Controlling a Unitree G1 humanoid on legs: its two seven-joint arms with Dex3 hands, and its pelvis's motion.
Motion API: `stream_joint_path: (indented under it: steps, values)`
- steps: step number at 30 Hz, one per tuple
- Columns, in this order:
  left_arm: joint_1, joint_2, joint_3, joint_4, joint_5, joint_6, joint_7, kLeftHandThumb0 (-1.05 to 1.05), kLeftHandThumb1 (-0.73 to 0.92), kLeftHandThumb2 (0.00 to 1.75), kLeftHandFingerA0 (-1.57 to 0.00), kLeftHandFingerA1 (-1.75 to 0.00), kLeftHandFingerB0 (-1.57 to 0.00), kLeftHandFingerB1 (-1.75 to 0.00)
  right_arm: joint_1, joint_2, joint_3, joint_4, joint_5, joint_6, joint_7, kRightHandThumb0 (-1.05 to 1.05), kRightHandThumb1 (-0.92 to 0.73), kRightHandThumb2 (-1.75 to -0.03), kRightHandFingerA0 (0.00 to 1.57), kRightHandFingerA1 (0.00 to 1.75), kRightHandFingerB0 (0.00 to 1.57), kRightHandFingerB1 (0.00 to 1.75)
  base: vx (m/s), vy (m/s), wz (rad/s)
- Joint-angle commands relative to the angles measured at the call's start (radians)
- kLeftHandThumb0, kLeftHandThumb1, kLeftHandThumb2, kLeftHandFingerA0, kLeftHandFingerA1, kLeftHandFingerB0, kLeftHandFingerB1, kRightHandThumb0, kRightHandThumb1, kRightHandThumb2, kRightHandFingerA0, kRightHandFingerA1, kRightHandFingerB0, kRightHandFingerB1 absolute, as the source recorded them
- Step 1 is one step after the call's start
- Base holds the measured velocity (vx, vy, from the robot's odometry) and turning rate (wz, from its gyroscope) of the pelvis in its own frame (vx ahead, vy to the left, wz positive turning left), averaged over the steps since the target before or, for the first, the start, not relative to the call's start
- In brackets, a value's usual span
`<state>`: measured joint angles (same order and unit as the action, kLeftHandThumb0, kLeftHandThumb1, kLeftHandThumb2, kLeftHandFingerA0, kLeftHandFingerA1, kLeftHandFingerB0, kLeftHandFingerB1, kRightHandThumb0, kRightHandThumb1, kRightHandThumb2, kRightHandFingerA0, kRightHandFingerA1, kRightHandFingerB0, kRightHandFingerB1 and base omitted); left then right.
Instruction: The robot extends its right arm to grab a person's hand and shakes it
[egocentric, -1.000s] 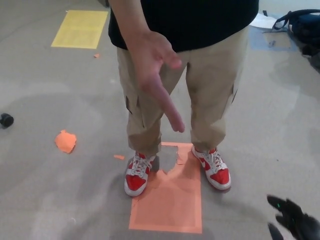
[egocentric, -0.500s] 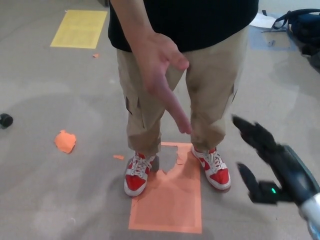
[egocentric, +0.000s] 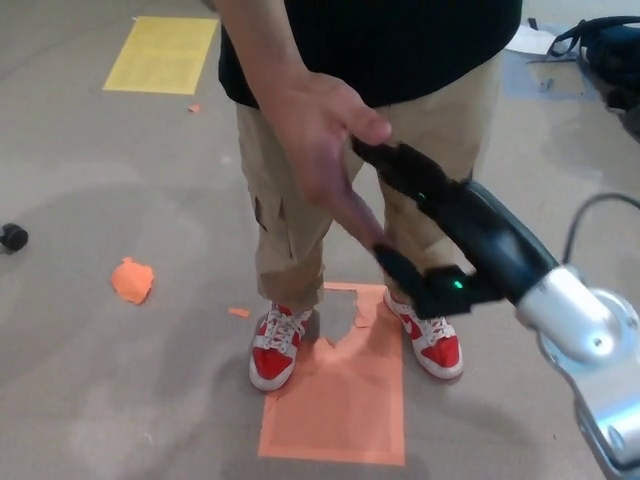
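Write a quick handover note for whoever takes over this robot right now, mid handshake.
Right hand: extended, fingers apart around the person's hand, touching it but not clearly clasped.
Left hand: not in view.
Person stands facing the robot, red sneakers at the orange floor patch.
Done: reach and contact.
Left: close the grip gently, shake, release.

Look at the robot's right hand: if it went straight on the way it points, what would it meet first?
Most likely the person's hand. The right hand points up-left with its fingers apart, already at that palm; whether they touch yet is unclear.
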<state>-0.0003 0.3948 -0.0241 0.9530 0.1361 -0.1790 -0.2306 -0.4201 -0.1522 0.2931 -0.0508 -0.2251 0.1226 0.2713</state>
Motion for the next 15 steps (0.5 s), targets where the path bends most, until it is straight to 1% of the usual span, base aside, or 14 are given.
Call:
stream_joint_path:
  steps: [1,2,4,5,9,11,12,13,14,15]
  values:
    - [0.006,0.038,-0.004,-0.017,0.020,-0.017,0.017,-0.33,0.62,1.14,0.00,-0.47,0.00,-0.47,-0.191,0.016,0.093,0.076,-0.084,0.315,0.112,-0.94,-0.68,-1.09,0.00,0.18,0.00,0.18,0.00,0.000,0.00]
    - [0.005,0.038,-0.005,-0.018,0.021,-0.013,0.016,-0.33,0.62,1.14,0.00,-0.47,0.00,-0.47,-0.201,0.020,0.098,0.087,-0.085,0.323,0.110,-0.98,-0.67,-0.90,0.00,0.10,0.00,0.11,0.00,0.000,0.00]
    - [0.008,0.035,0.002,-0.021,0.008,-0.020,0.003,-0.33,0.62,1.15,0.00,-0.47,0.00,-0.48,-0.218,0.032,0.105,0.113,-0.082,0.332,0.104,-0.98,-0.66,-0.90,0.00,0.12,0.00,0.11,0.00,0.000,0.00]
    - [0.013,0.030,0.015,-0.025,-0.012,-0.025,-0.014,-0.33,0.63,1.14,0.00,-0.47,0.00,-0.48,-0.235,0.046,0.111,0.140,-0.082,0.340,0.098,-0.94,-0.65,-1.06,0.00,0.18,0.00,0.17,0.00,0.000,0.00]
    - [0.031,0.024,0.030,-0.043,-0.028,-0.036,-0.017,-0.32,0.64,1.15,0.00,-0.48,0.00,-0.48,-0.276,0.072,0.131,0.214,-0.085,0.368,0.094,-0.94,-0.67,-1.06,0.00,0.15,0.00,0.15,0.00,0.000,0.00]
    - [0.032,0.031,0.023,-0.040,-0.015,-0.049,-0.016,-0.33,0.63,1.15,0.00,-0.47,0.00,-0.48,-0.304,0.081,0.145,0.260,-0.097,0.370,0.090,-0.92,-0.65,-1.04,0.00,0.17,0.00,0.17,0.00,0.000,0.00]
    - [0.040,0.030,0.027,-0.056,-0.018,-0.042,-0.014,-0.33,0.62,1.14,0.00,-0.47,0.00,-0.48,-0.329,0.087,0.164,0.304,-0.116,0.366,0.085,-0.95,-0.65,-0.87,0.00,0.09,0.00,0.13,0.00,0.000,0.00]
    - [0.045,0.029,0.030,-0.065,-0.018,-0.037,-0.014,-0.69,0.92,0.72,-0.15,-0.31,-0.09,-0.28,-0.349,0.091,0.179,0.336,-0.128,0.364,0.082,-0.93,-0.68,-1.08,0.00,0.16,0.00,0.18,0.00,0.000,0.00]
    - [0.046,0.029,0.030,-0.068,-0.017,-0.035,-0.015,-0.69,0.92,0.72,-0.15,-0.31,-0.09,-0.28,-0.360,0.092,0.187,0.354,-0.133,0.363,0.081,-0.93,-0.68,-1.08,0.00,0.16,0.00,0.18,0.00,0.000,0.00]
    - [0.047,0.029,0.031,-0.067,-0.016,-0.044,-0.017,-0.70,0.74,1.03,-0.09,-0.44,-0.01,-0.37,-0.379,0.101,0.194,0.386,-0.137,0.369,0.076,-0.92,-0.67,-1.08,0.00,0.17,0.00,0.18,0.00,0.000,0.00]
